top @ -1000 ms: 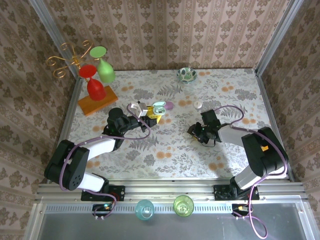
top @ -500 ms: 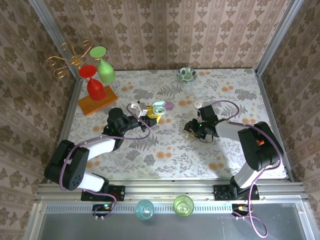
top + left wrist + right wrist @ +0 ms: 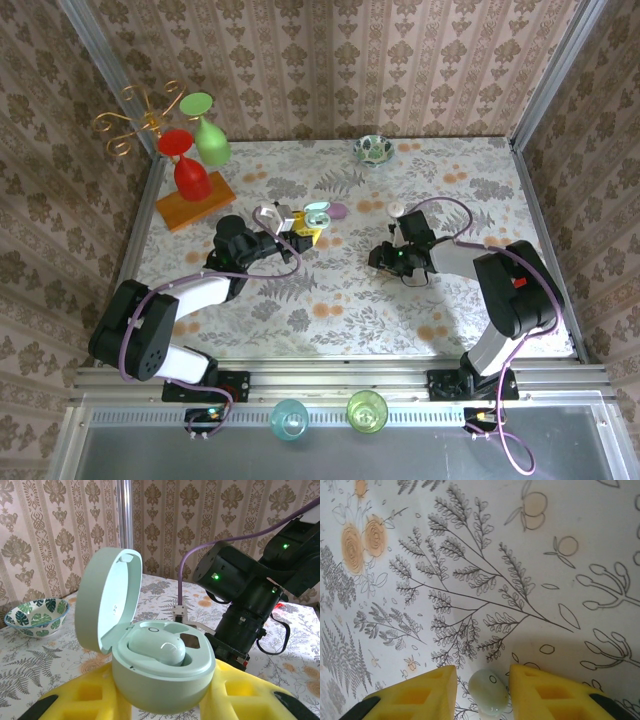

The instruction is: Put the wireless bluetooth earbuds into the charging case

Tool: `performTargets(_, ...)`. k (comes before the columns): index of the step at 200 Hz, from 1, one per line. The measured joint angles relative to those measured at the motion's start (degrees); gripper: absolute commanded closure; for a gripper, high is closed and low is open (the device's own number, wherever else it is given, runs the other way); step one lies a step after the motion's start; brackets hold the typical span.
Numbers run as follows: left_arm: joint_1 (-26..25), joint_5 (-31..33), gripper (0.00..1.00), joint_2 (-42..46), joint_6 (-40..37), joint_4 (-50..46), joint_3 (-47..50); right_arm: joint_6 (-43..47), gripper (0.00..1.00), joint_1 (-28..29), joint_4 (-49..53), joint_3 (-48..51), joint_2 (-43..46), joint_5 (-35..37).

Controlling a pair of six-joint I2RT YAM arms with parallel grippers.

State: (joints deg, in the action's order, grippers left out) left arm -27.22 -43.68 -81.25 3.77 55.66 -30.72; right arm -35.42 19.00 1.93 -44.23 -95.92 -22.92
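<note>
The left fingers (image 3: 80, 697) are clamped on the base of the mint charging case (image 3: 165, 672). They hold it with its lid up, just off the middle of the counter (image 3: 300, 310) toward the far edge, and one earbud (image 3: 157, 647) is seated inside. Near the counter's middle, the right fingers (image 3: 440, 680) stand narrowly apart around a second pale-green earbud (image 3: 489, 697); I cannot tell whether they pinch it.

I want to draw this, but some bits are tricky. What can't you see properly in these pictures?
Right wrist view: the earbud is cut off at its lower end by the bottom edge.
Left wrist view: the charging case has its lower sides hidden by the yellow fingers.
Top view: the lilac thing and the white thing on the table are too small to name.
</note>
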Motion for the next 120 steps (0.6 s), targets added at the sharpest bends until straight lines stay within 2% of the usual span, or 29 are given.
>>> performTargets(36,0.00,0.02,0.74,0.02,-0.02,-0.15,0.00,3.85,0.65,0.00,0.83,0.02,0.00,-1.81)
performTargets(120,0.00,0.02,0.74,0.02,0.00,-0.20,0.00,5.27,0.75,-0.02,1.46,0.39,-0.70,-4.33)
